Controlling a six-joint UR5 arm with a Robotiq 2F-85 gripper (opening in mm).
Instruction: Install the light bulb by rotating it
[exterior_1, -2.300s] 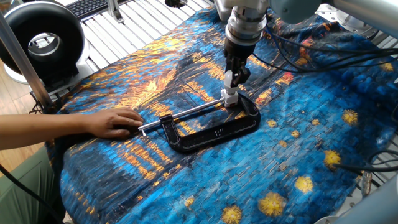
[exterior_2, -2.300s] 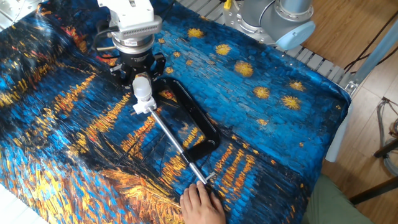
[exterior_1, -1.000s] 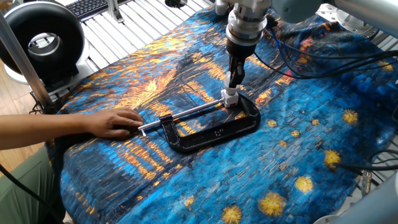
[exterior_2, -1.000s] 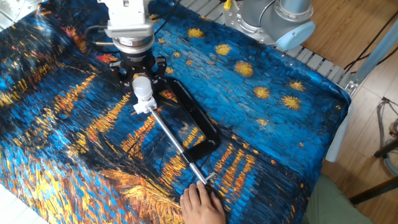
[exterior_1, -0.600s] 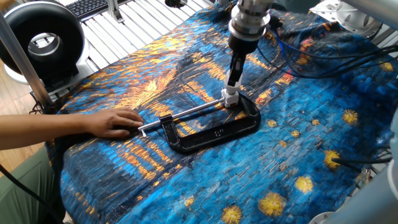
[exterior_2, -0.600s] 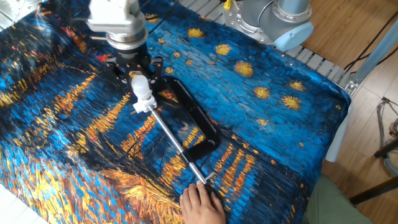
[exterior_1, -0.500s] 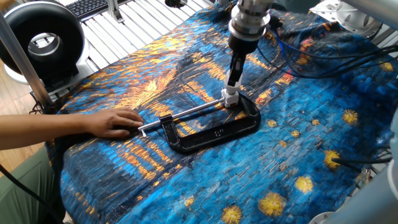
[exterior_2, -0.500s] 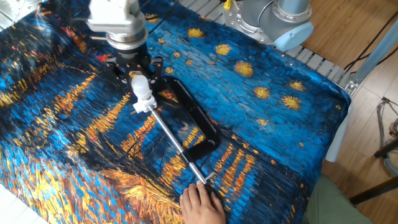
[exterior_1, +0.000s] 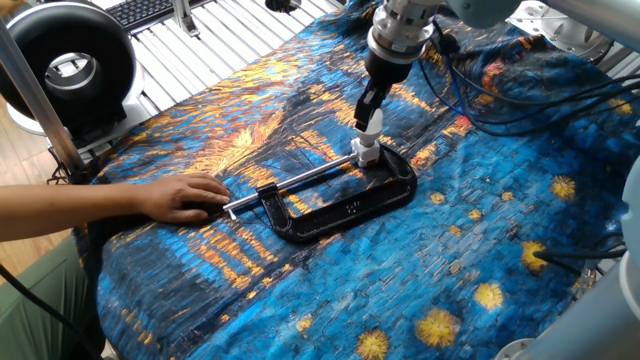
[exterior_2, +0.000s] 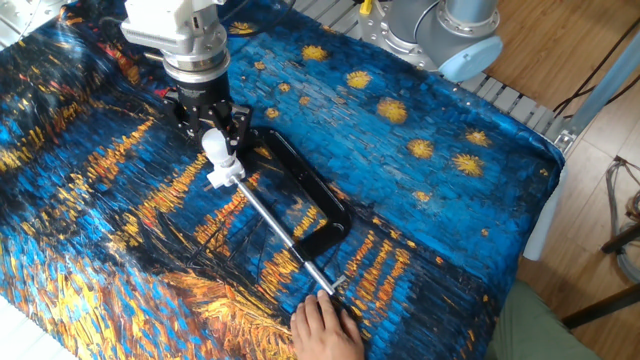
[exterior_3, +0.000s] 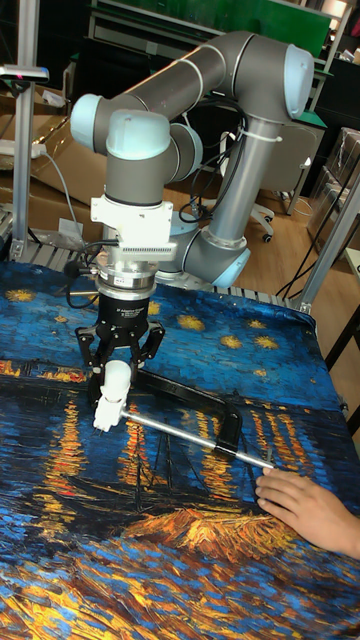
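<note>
Light bulb (exterior_2: 214, 146), small and white, sits tilted above centre in one fixed view, seated on a white socket block (exterior_2: 226, 177) inside a black C-clamp (exterior_2: 300, 200). Gripper (exterior_2: 213, 130) fingers are nearly closed at the globe. A person's hand (exterior_2: 325, 328) steadies the clamp's screw handle, lower centre.

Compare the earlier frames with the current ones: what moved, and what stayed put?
The gripper and its wrist shifted sideways and tilted, and the light bulb now leans instead of standing upright over the socket block. The fingers are nearly closed at the bulb. The black C-clamp shifted slightly with its socket end. The person's hand on the clamp handle and the cloth are unchanged.
</note>
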